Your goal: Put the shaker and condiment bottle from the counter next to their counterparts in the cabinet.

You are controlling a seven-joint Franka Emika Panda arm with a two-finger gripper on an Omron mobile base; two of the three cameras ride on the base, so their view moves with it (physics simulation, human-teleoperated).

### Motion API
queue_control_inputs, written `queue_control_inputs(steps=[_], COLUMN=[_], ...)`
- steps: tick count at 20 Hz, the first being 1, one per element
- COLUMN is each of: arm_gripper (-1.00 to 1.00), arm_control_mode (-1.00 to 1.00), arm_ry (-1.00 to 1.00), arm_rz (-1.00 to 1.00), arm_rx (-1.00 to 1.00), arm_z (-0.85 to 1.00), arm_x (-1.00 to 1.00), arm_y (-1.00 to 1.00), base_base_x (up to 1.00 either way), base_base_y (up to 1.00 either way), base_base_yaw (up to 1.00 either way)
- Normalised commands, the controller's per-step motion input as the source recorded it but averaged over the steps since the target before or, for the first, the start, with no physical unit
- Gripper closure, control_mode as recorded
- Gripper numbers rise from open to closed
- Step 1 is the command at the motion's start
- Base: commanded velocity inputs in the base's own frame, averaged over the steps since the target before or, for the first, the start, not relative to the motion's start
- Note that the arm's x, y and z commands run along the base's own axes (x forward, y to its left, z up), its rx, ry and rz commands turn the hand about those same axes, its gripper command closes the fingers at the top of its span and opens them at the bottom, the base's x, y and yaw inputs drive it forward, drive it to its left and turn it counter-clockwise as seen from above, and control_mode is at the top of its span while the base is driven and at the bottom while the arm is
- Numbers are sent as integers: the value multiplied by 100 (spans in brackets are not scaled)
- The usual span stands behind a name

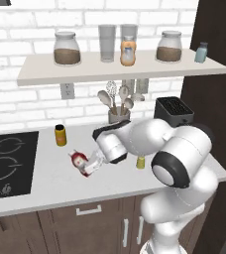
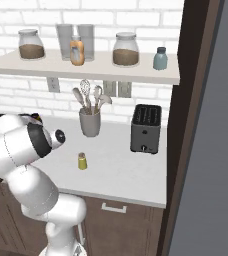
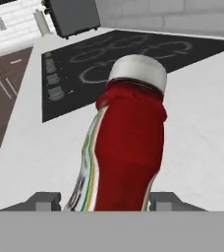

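gripper (image 1: 92, 166): jaws closed on condiment bottle | condiment bottle (image 1: 79, 161): tilted between the fingers, just over the counter (image 1: 45, 183) | shaker (image 1: 141, 162): upright, apart

White glossy arm (image 1: 184, 163) with rounded bulbous segments, black rings at the joints, round dark end cap with grey centre. Wrist block black and white. Gripper (image 1: 92, 166) small, with dark grey finger tips (image 3: 45, 202).
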Motion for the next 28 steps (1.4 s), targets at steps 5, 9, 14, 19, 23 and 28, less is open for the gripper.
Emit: queue_control_inputs(steps=[5,9,14,19,23,28], arm_gripper=[100,100,100,100,100,100], arm_control_mode=[-100,-100,-100,-100,-100,-100], arm_ry=[-6,0,-14,-18,-25,-22], arm_rz=[-19,-18,-18,-21,-23,-24], arm_rx=[-5,-1,0,3,0,0], arm_z=[95,96,95,75,87,97], arm_x=[0,-1,-31,-60,-47,-32], arm_y=[-8,-6,-29,-49,-43,-39], base_base_x=[0,0,0,0,0,0], base_base_y=[0,0,0,0,0,0], base_base_yaw=[0,0,0,0,0,0])
